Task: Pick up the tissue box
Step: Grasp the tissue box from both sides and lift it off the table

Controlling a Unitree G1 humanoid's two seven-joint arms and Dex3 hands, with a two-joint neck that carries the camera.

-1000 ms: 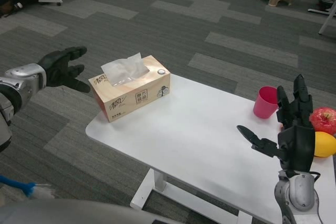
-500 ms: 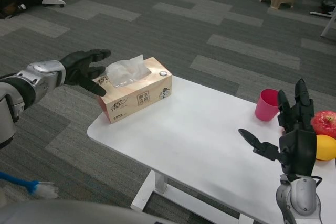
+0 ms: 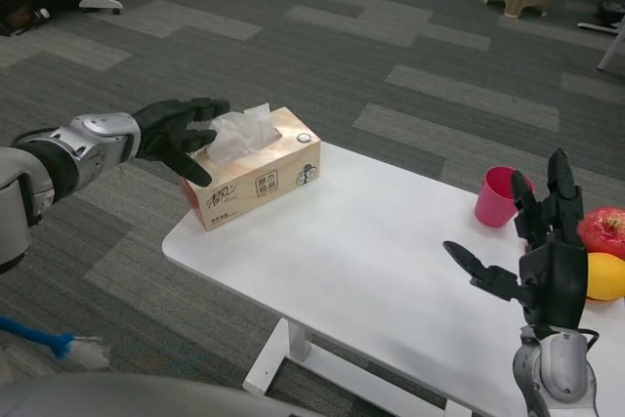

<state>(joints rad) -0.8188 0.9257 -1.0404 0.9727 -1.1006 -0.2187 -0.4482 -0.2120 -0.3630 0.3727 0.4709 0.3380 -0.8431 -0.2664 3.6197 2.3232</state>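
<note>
My left hand [image 3: 184, 130] is spread, holding nothing, and sits at the outer end of the tissue box [image 3: 256, 175], fingers reaching over its near top corner. From this angle I cannot tell whether the fingertips touch the cardboard or stand just clear of it. My right hand [image 3: 543, 259] is upright over the far side of the white table [image 3: 391, 271], fingers apart and empty, near the pink cup [image 3: 495, 196], the red apple [image 3: 605, 230] and the yellow fruit [image 3: 607, 273].

Procedure for the step in hand, as I judge it:
1. Carry the left hand further over the box so the fingers lie along one long side and the thumb faces the opposite one.
2. Keep the fingers off the tissue sheet [image 3: 237, 130] rising from the top slot; a grip on paper will not lift the box.
3. Close across the width, firmly enough to hold without caving in the thin walls.
4. Lift straight up, as the box stands at the table's corner, close to the edge.

The box is a tan cardboard oblong with printed characters and small pictures on its side, lying flat and at an angle to the table edge.
</note>
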